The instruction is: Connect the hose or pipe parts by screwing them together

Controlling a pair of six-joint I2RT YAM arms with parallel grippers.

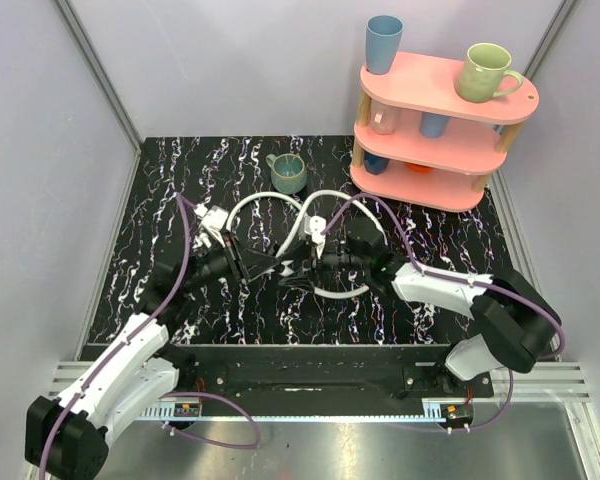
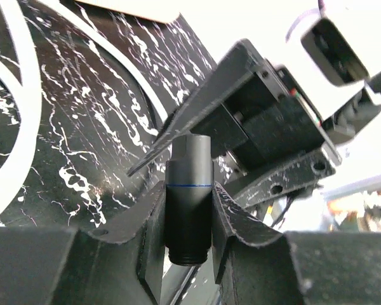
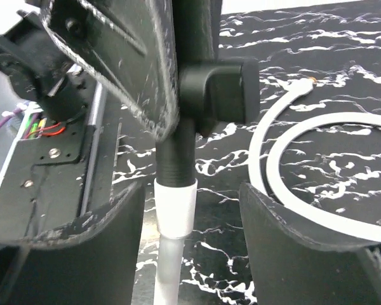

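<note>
We see our left end effector [image 2: 189,198] squeezing the black fitting [image 2: 189,168] tight. Our right end effector [image 3: 192,198] stands wide, not touching the white hose end [image 3: 176,206] between its fingers. The hoses [image 1: 263,198] loop mid-worktop [image 1: 170,170].

The left arm [image 1: 130,365] reaches forward and inward from its base, wrist low. The left end effector [image 2: 189,210] is clamped on a black fitting [image 2: 188,190], both fingers pressed against its sides. The right arm [image 1: 450,288] stretches leftward to meet it. The right end effector [image 3: 189,190] has its fingers spread, neither touching the white fitting [image 3: 176,206] between them. The two end effectors sit nearly tip to tip
</note>
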